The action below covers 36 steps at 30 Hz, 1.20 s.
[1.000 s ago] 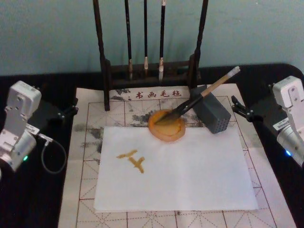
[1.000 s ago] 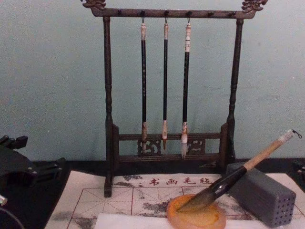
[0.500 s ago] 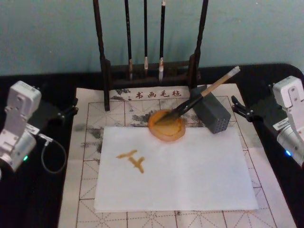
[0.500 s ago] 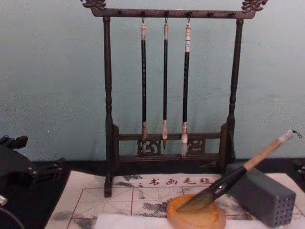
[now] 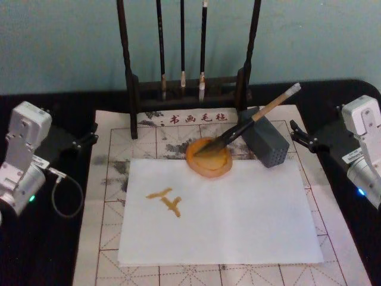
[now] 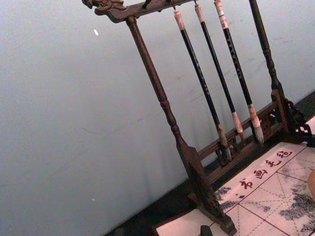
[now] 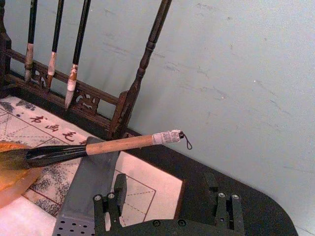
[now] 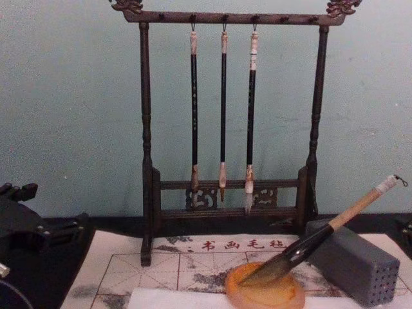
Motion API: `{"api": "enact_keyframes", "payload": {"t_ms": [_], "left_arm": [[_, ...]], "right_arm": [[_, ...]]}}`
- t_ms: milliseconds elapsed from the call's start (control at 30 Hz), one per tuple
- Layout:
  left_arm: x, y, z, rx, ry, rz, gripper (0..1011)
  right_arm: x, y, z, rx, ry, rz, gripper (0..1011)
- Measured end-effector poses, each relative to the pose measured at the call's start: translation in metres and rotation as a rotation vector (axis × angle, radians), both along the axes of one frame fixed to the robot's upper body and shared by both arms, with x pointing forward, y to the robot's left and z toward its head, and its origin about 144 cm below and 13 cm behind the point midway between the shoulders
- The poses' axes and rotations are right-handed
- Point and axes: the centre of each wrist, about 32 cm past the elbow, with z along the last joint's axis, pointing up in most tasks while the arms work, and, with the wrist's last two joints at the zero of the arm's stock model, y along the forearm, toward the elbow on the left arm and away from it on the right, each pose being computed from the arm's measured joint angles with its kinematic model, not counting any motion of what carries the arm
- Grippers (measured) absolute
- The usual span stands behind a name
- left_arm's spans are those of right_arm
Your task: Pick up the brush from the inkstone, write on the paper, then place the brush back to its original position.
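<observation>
Head view: the brush (image 5: 250, 122) lay with bristles in the inkstone (image 5: 208, 158) and handle propped on the grey block (image 5: 266, 144), beyond the paper (image 5: 238, 220); the right gripper (image 5: 293, 134) sat just right of it, the left gripper (image 5: 94, 134) well left; right wrist view: the right gripper's fingers (image 7: 119, 187) were spread and empty, near the brush's cap; chest view: the left gripper's fingers (image 8: 67, 225) were parted and empty.

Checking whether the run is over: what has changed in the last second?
Nothing visibly changed. The brush stays propped, bristles in the inkstone, handle on the grey block; the left gripper and right gripper stay parked open at the sides.
</observation>
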Motion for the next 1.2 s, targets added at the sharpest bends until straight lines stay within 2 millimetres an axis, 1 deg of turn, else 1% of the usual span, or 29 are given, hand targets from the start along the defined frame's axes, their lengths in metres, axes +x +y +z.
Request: {"api": "enact_keyframes", "payload": {"t_ms": [1200], "left_arm": [[0.0000,0.0000,0.0000,0.000,0.000,0.000,1001]], "right_arm": [[0.0000,0.0000,0.0000,0.000,0.000,0.000,1002]]}}
